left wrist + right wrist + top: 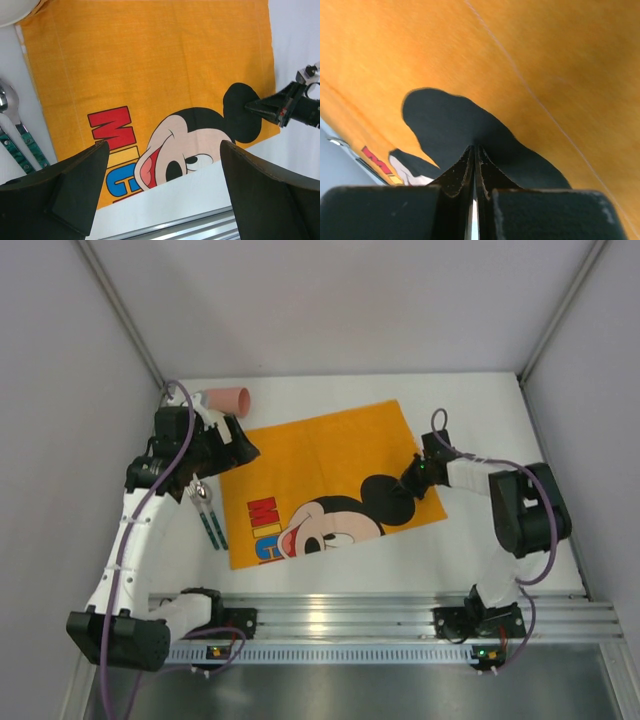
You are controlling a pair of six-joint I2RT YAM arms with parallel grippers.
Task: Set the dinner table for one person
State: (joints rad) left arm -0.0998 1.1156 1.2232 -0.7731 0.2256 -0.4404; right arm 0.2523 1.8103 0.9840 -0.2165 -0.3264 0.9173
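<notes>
An orange placemat (325,445) printed with a cartoon mouse's face lies on the white table (480,410). The only lettering is on the placemat, in its near left corner beside the mouse's face. Large block capitals (108,125) begin with a clear red "M", then a yellow "I". Beneath them is a blue capital (120,186), perhaps a "C", partly hidden by the left end effector (164,150).

wide matte-white dinner table (490,415), flat, silver rail (380,612) along its near edge.
</notes>
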